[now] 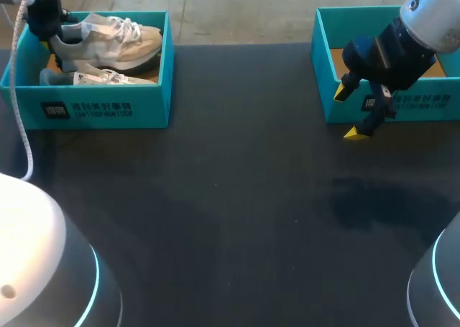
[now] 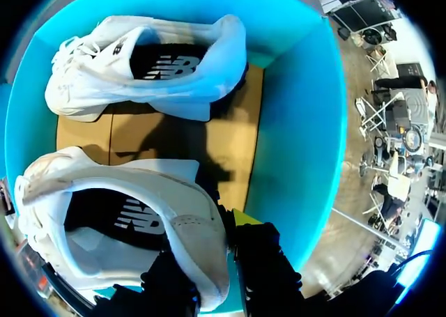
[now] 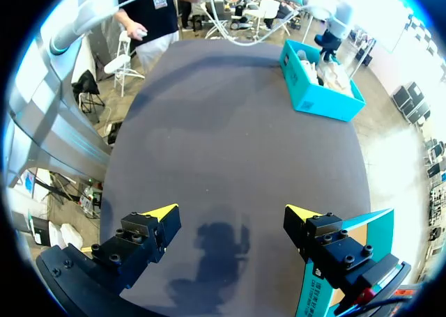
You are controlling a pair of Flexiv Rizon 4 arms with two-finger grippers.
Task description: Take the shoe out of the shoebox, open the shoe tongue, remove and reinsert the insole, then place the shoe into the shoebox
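Two pale sneakers lie in the teal shoebox [image 1: 108,111] at the far left. My left gripper [image 1: 49,34] is inside that box, shut on the heel of the rear shoe [image 1: 115,39], which sits tilted above the second shoe [image 1: 108,77]. In the left wrist view the held shoe [image 2: 118,219] has its heel collar clamped by the gripper [image 2: 212,261], whose fingers show on either side of it. The other shoe [image 2: 146,66] rests ahead on the cardboard floor [image 2: 174,136]. My right gripper [image 1: 350,113] hangs open and empty at the front wall of a second teal box [image 1: 402,108].
The second box, at the far right, shows only its cardboard floor [image 1: 338,61]. In the right wrist view the open gripper [image 3: 231,212] looks across dark tabletop [image 3: 230,122] toward the distant shoebox [image 3: 320,94]. Dark table surface [image 1: 237,197] spans the middle.
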